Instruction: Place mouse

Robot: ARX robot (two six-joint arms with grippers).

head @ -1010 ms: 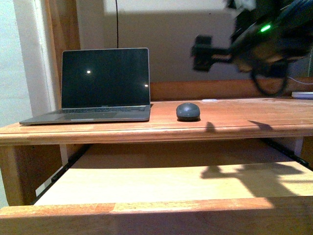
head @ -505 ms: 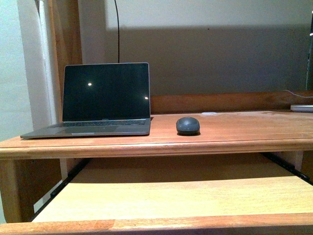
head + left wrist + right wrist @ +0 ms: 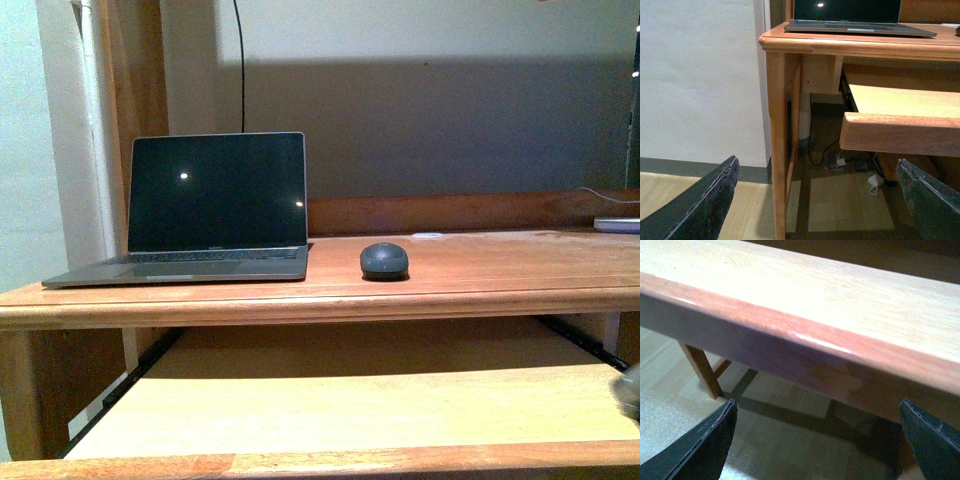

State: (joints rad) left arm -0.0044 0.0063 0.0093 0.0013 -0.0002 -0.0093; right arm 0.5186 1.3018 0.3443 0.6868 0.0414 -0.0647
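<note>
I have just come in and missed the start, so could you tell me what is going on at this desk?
Nothing is being handled right now. The mouse sits on the desk, to the right of the open laptop, with no gripper near it. Both grippers are open and empty: the left gripper is low beside the desk's leg, and the right gripper is just below the front edge of the pulled-out shelf.
</note>
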